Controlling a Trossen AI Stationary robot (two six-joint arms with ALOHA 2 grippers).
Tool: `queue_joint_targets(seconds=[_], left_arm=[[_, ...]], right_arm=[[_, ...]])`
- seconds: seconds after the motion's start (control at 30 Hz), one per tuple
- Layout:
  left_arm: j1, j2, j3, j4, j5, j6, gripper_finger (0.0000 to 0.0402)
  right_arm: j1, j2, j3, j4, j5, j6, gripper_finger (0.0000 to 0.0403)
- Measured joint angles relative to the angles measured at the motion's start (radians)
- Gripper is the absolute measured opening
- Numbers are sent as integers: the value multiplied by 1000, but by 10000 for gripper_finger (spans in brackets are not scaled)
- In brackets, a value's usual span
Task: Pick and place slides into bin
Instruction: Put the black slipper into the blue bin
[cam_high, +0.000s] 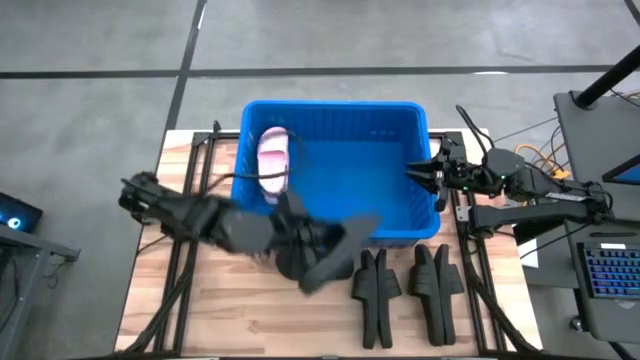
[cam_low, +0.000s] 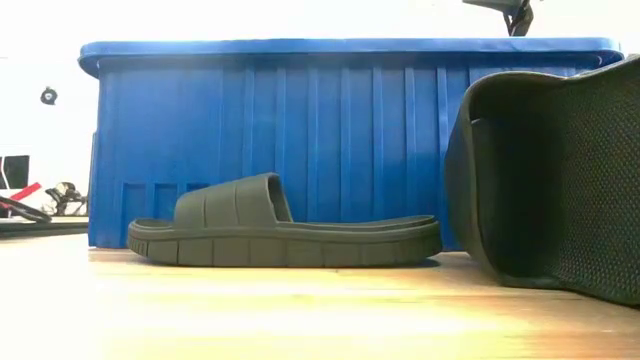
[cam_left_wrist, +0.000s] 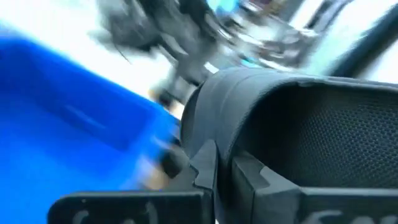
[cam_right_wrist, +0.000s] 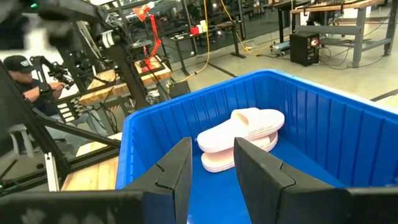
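The left gripper (cam_high: 322, 252) pinches a black slide (cam_high: 340, 256) by the bin's (cam_high: 420, 232) front wall. Lift it over the rim before letting go. The right gripper (cam_high: 424, 172) waits, fingers spread a little.

Two dark robot arms with black two-finger grippers

The left arm (cam_high: 200, 222) is matte black, built of rounded tube segments with bulkier joint housings and thin black cables trailing beside it; its gripper (cam_left_wrist: 217, 171) has flat, angular black fingers on a wide black bar. The right arm (cam_high: 520, 190) is likewise black, with a round joint housing, a small green light and loose black cables; its gripper (cam_right_wrist: 211, 165) has two wedge-shaped black fingers (cam_right_wrist: 177, 168)
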Motion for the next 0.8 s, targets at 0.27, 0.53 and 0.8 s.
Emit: queue_joint_targets(seconds=[0.27,0.53,0.8], left_arm=[[279,-18,-4,-221,-55,624,0],[586,91,-20,-397,-32,802,0],[675,211,-155,-213,32,1099,0]], right_arm=[[0,-2,0,0,0,0,111],[0,-1,0,2,0,64,111],[0,-1,0,2,0,91,111]])
